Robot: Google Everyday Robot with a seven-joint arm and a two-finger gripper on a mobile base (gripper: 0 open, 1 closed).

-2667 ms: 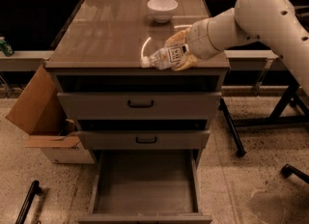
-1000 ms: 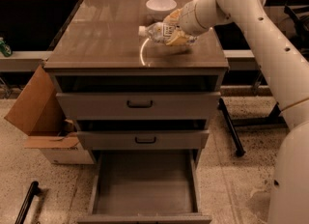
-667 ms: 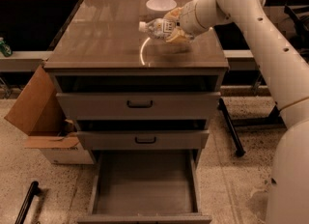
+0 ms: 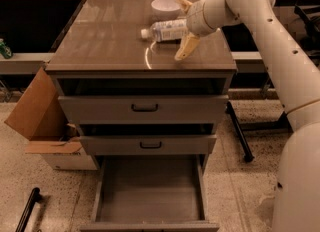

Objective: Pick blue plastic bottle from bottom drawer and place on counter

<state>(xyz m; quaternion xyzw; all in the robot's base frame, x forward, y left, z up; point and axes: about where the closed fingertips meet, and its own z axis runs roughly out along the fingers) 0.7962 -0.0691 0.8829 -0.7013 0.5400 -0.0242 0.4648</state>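
One change | gripper (image 4: 179, 29) over counter (image 4: 107, 38) (jaws opened) | blue plastic bottle (image 4: 166, 30) released

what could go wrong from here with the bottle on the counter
The small clear plastic bottle with a white cap lies on its side on the glossy grey-brown counter, so it may roll. The gripper is open astride it, one finger near the white bowl; pulling back carelessly could drag the bottle or knock the bowl.
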